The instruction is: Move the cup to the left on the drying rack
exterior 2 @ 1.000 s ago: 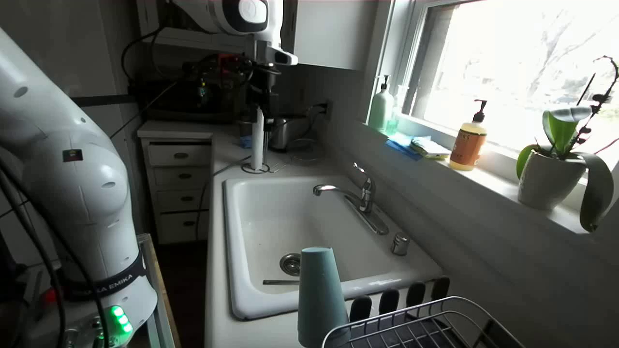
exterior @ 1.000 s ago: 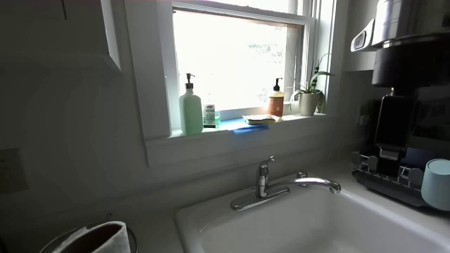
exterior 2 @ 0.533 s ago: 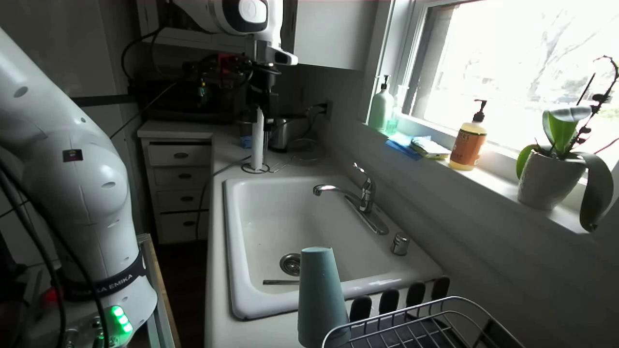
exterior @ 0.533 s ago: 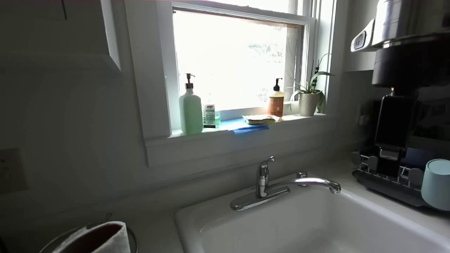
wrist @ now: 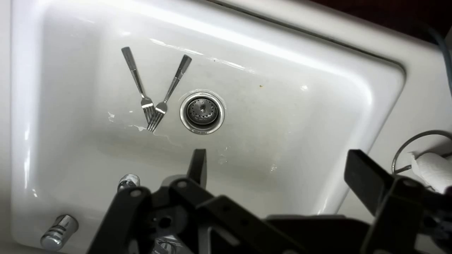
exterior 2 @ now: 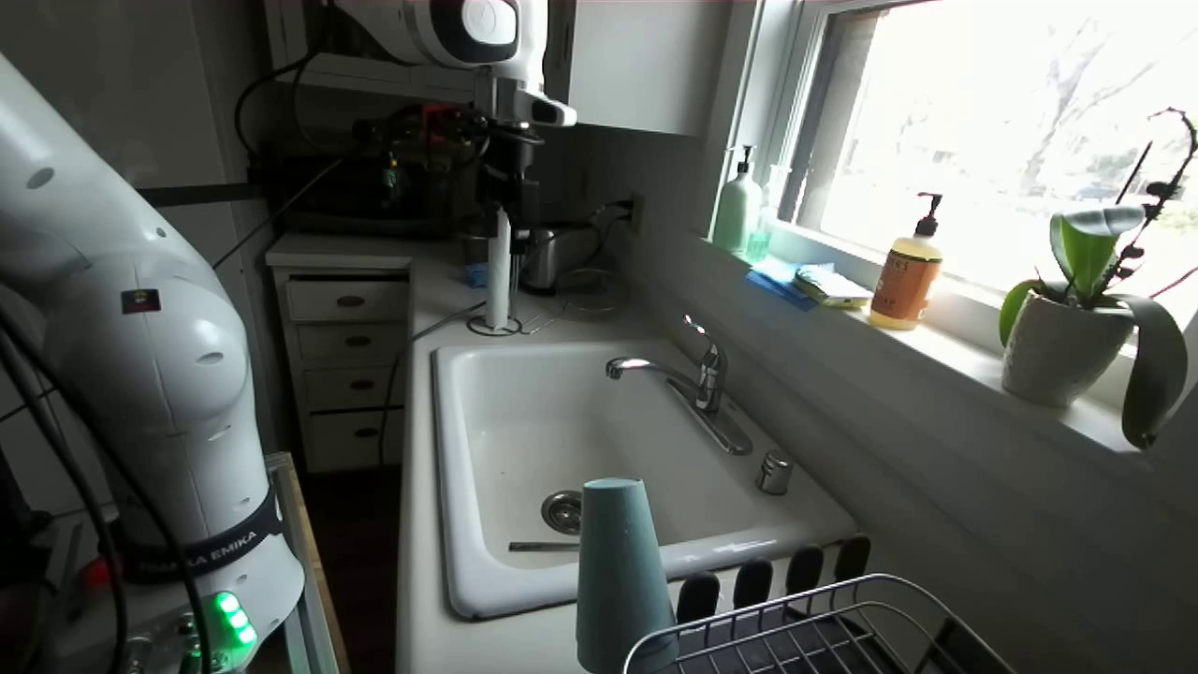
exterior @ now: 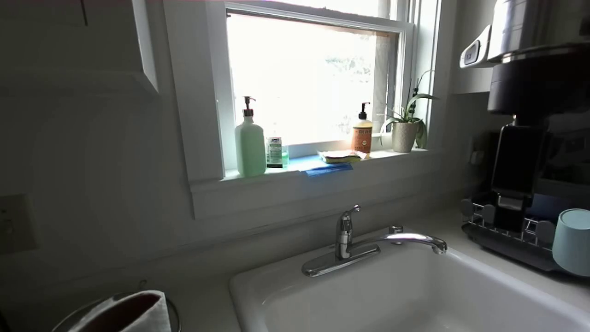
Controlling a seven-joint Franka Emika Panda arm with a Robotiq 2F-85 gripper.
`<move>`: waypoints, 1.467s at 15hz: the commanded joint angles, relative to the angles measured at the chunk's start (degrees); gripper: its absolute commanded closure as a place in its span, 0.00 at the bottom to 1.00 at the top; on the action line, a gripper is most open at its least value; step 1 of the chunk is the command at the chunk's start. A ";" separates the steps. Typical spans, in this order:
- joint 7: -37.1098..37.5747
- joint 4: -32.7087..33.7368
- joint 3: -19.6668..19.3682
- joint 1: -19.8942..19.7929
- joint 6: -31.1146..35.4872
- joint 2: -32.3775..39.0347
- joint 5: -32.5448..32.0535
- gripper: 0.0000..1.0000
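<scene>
The pale blue cup (exterior 2: 618,576) stands upside down, narrow end up, at the corner of the drying rack; it also shows at the right edge in an exterior view (exterior: 571,242). The drying rack (exterior 2: 814,646), a wire basket with dark rounded tines on a dark tray, shows only partly in both exterior views (exterior: 502,249). My gripper (wrist: 277,153) is open over the sink with nothing between its fingers. In an exterior view the gripper (exterior 2: 505,234) hangs high near the sink's far end, well apart from the cup. The cup and rack are out of the wrist view.
The white sink (exterior 2: 449,468) holds two forks (wrist: 178,72) and a drain. A faucet (exterior 2: 711,374) reaches over it. A paper towel roll (exterior 2: 499,295) stands at its far end. The windowsill holds a green bottle (exterior: 251,147), an orange soap bottle (exterior: 362,138) and a potted plant (exterior: 403,137).
</scene>
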 commanded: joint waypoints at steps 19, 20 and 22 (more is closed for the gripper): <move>0.05 -0.22 -1.56 -0.45 -0.59 0.41 -0.24 0.00; 0.45 -0.83 -1.92 -0.92 0.25 0.30 -0.44 0.00; 1.30 -2.06 -2.89 -2.12 1.52 0.28 -0.59 0.00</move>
